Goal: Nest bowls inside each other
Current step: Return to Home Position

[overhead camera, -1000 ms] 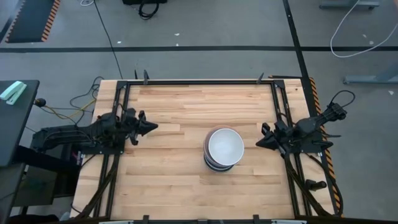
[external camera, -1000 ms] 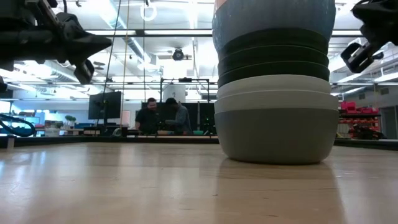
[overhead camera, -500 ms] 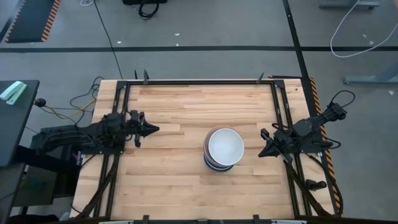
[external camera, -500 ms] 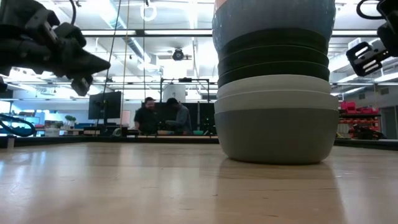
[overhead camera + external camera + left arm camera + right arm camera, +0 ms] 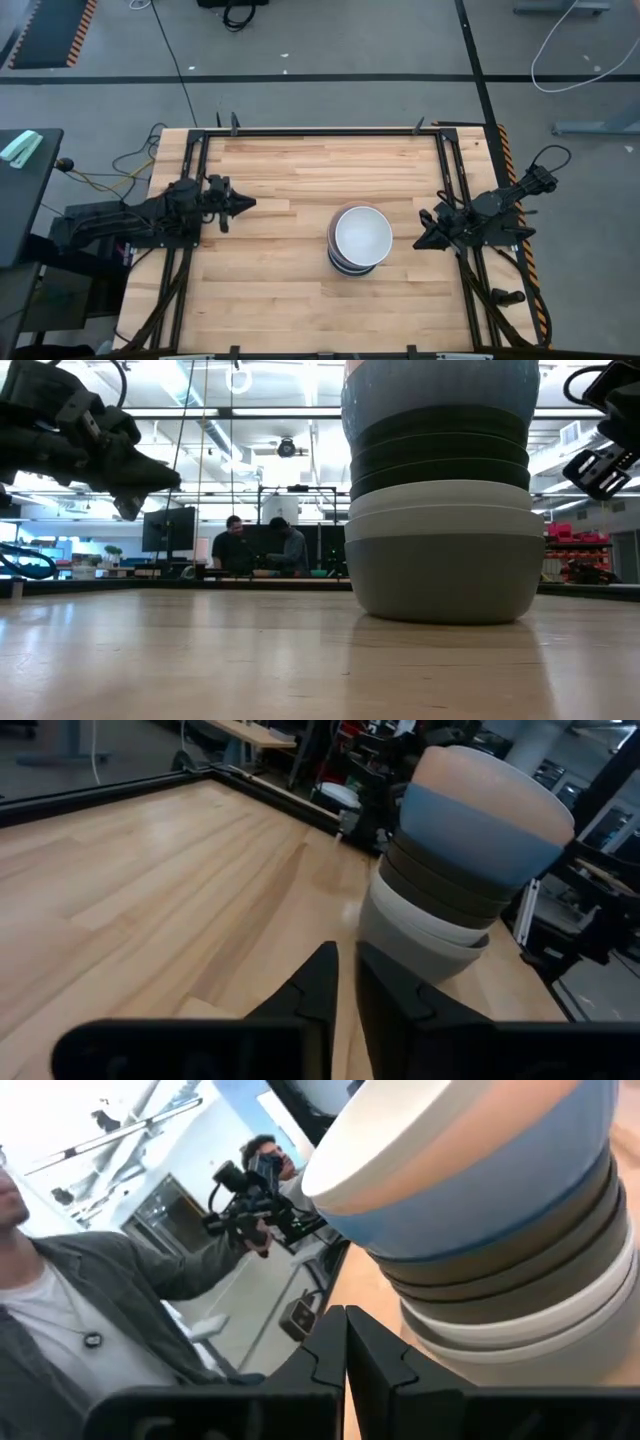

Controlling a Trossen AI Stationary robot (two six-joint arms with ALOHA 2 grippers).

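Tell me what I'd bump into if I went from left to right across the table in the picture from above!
left gripper → stack of bowls, with a white one on top → right gripper

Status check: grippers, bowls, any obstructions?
Left gripper slightly open, empty, left of the bowl stack. Right gripper shut, empty, right of it. All bowls nested in one stack, white bowl on top. Nothing in the way.

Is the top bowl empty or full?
Empty. From above, the top white bowl shows only its bare white inside.
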